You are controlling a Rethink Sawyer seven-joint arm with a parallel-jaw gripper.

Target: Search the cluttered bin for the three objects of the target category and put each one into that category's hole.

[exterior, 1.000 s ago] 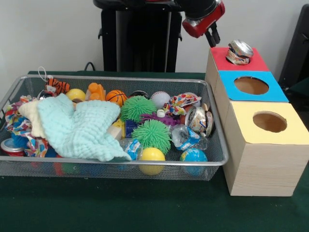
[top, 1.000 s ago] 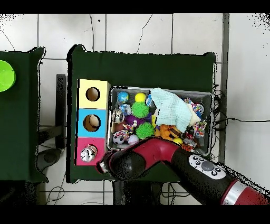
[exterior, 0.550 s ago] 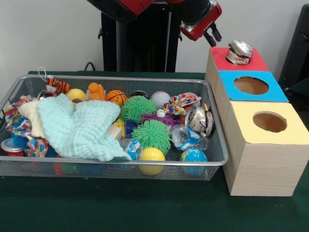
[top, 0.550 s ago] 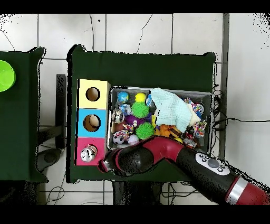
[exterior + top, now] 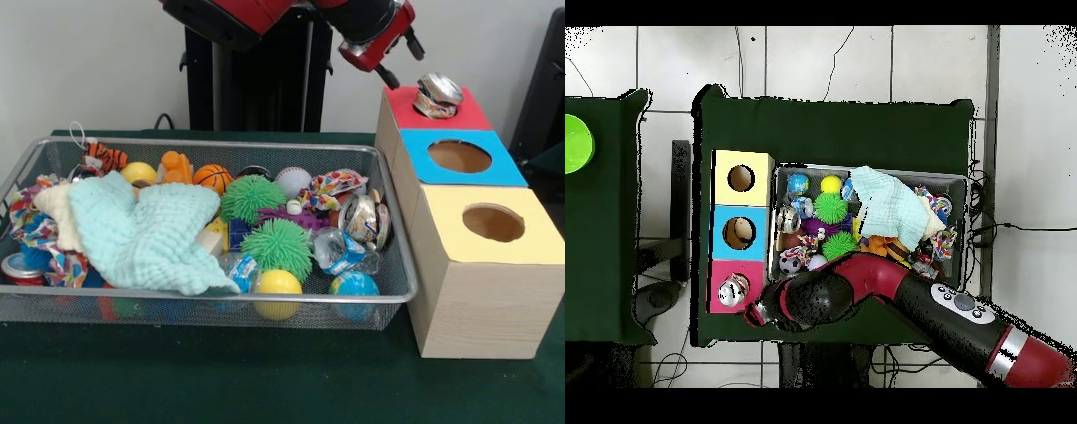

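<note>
Toys and a cloth on a green-covered table, with a tiled floor around it.

A mint green cloth (image 5: 150, 234) is spread over the left of the heap. Beside it, two spiky green balls (image 5: 250, 196) are set near each other, with a yellow ball (image 5: 278, 284) and a globe ball (image 5: 354, 286) in front. A small basketball (image 5: 212, 177) and a baseball (image 5: 293, 181) are seen behind. The table (image 5: 265, 389) is draped in dark green. From overhead, a lime green disc (image 5: 575, 143) is seen on a second table (image 5: 605, 250).

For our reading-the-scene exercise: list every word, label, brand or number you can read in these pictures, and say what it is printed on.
None can be read.
Crushed can on the red box: print too blurred.
Crushed can in the bin: print too blurred.
Coloured boxes: plain, no labels.
</note>
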